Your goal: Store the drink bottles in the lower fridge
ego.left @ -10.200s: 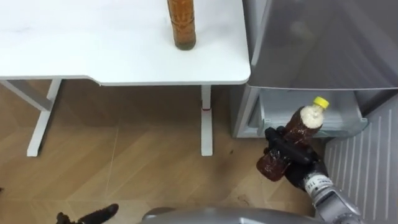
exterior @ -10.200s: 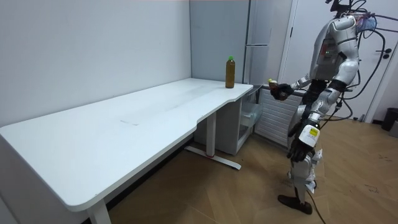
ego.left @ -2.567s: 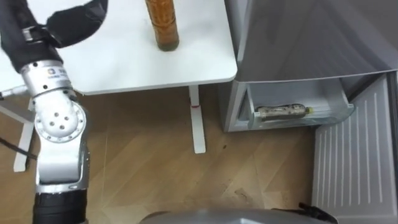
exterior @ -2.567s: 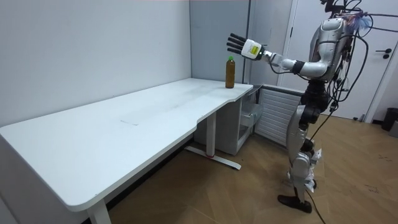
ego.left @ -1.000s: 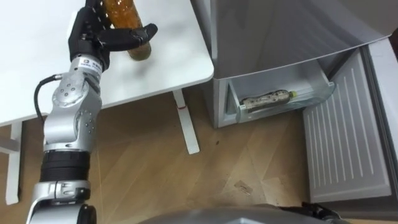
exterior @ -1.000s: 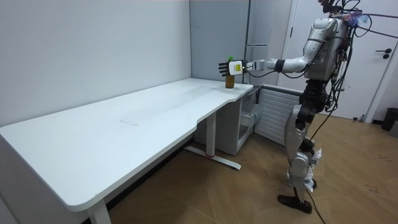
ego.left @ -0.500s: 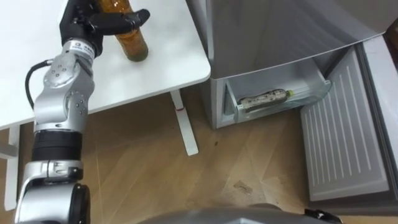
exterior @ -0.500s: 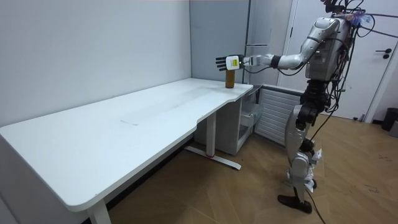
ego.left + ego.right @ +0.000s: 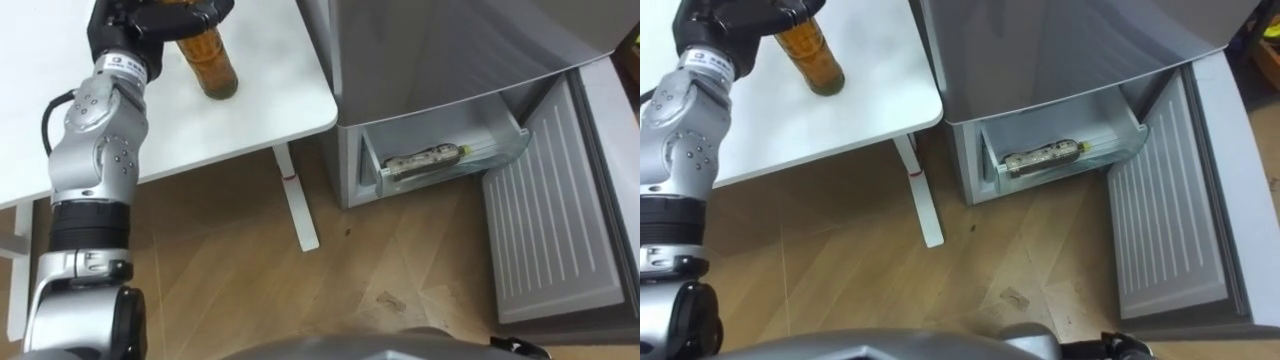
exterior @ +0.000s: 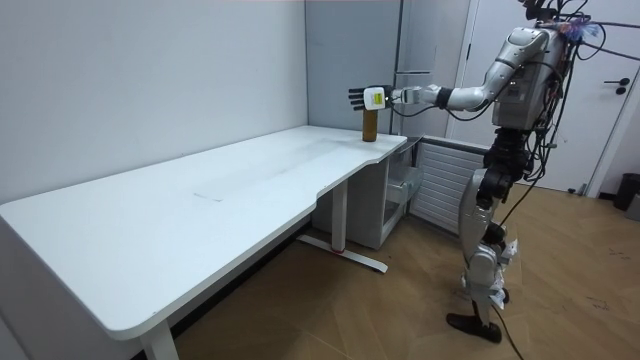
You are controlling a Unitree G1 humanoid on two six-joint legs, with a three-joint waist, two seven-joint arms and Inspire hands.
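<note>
A brown drink bottle [image 9: 210, 65] stands upright near the corner of the white table [image 9: 270, 100]. My left hand [image 9: 145, 22] is at the bottle's upper part, open, with the thumb reaching across its front. In the room view the left hand [image 10: 362, 97] covers the top of the bottle [image 10: 369, 127] with fingers spread straight. A second bottle [image 9: 425, 160] lies on its side in the fridge's pulled-out lower drawer [image 9: 500, 140]. A dark edge of my right hand [image 9: 512, 344] shows at the bottom of the left eye view.
The grey fridge [image 9: 440, 50] stands right beside the table, its lower door [image 9: 545, 220] swung open to my right. A table leg [image 9: 298, 205] stands on the wooden floor under the table, left of the fridge. I stand upright by the table's corner.
My left hand has risen a little along the bottle toward its cap. The bottle still stands on the table, and the bottle in the drawer has not moved.
</note>
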